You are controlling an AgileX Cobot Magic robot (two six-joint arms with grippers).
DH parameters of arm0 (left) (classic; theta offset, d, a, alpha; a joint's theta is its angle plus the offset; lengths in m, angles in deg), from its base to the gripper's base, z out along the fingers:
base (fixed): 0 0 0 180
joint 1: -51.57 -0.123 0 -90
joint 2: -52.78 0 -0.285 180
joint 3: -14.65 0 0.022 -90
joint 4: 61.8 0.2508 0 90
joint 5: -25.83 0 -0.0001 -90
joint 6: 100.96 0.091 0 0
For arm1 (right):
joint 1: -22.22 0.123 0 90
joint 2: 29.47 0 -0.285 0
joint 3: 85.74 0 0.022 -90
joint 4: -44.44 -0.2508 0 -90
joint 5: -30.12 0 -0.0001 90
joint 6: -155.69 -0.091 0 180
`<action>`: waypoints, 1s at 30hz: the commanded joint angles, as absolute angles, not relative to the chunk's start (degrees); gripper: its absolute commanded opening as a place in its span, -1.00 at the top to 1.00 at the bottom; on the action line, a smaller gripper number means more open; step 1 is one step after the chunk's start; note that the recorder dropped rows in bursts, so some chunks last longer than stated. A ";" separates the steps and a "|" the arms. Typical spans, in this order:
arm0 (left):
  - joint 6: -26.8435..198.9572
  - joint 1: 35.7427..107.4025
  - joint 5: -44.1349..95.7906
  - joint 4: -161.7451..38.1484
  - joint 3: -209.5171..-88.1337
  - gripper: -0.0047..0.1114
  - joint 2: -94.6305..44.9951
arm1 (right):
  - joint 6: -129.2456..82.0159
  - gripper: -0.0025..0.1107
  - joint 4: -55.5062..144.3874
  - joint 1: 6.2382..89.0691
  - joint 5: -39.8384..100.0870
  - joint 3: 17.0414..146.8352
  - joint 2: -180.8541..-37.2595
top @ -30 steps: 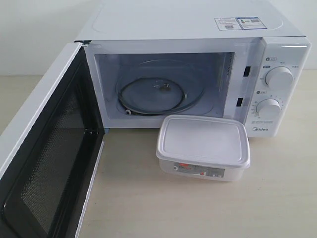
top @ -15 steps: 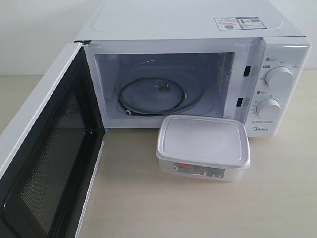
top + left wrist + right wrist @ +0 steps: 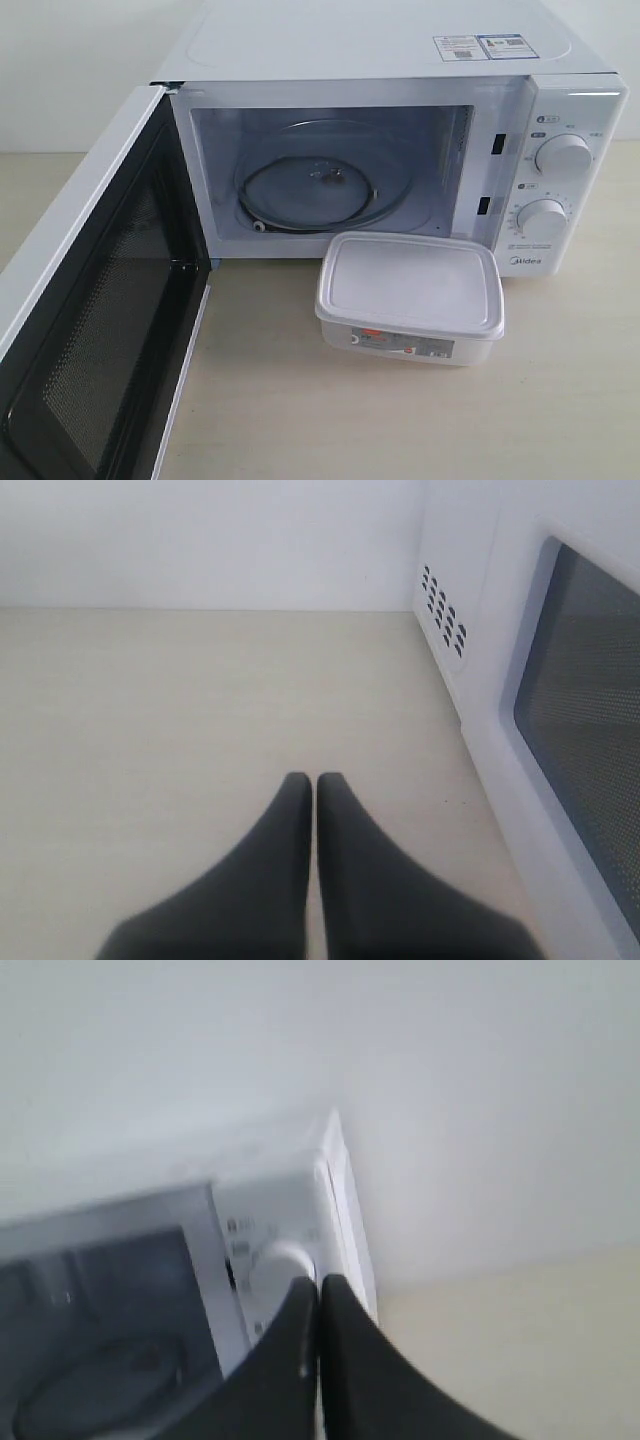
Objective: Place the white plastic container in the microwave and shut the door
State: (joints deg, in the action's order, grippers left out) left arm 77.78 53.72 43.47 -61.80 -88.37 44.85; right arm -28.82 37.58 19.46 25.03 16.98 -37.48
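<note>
The white plastic container (image 3: 410,298) sits lidded on the table just in front of the microwave (image 3: 380,40), below its dials, red-and-grey label facing the camera. The door (image 3: 95,330) hangs wide open to the left, black mesh inner face showing. Inside the cavity lies the glass turntable (image 3: 320,190), bare. Neither arm shows in the exterior view. In the left wrist view my left gripper (image 3: 315,780) is shut over bare tabletop, the door's (image 3: 580,730) outer window beside it. In the right wrist view my right gripper (image 3: 318,1282) is shut, seen against the microwave's (image 3: 290,1230) dial panel, blurred.
Beige tabletop (image 3: 400,420) spreads in front of and to the right of the container. A pale wall (image 3: 70,70) stands behind the microwave. The open door takes up the left front of the table.
</note>
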 commanded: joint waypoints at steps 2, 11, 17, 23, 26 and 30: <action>77.79 53.85 43.25 -62.24 -88.13 0.84 45.00 | -27.78 0.96 37.56 19.32 15.74 18.46 -37.26; 77.79 53.85 43.25 -62.24 -88.13 0.84 45.00 | -26.77 0.96 37.56 19.32 17.02 29.82 -49.36; 77.79 53.85 43.25 -62.24 -88.13 0.84 45.00 | -26.77 0.96 37.56 19.32 13.48 30.41 -51.23; 77.79 53.85 43.25 -62.24 -88.13 0.84 45.00 | -27.56 0.96 37.56 19.32 12.18 30.41 -51.23; 77.79 53.85 43.25 -62.24 -88.13 0.84 45.00 | -27.57 0.96 37.56 19.32 12.42 30.41 -51.23; 77.79 53.85 43.25 -62.24 -88.13 0.84 45.00 | -27.66 0.96 37.56 19.32 15.40 30.41 -51.75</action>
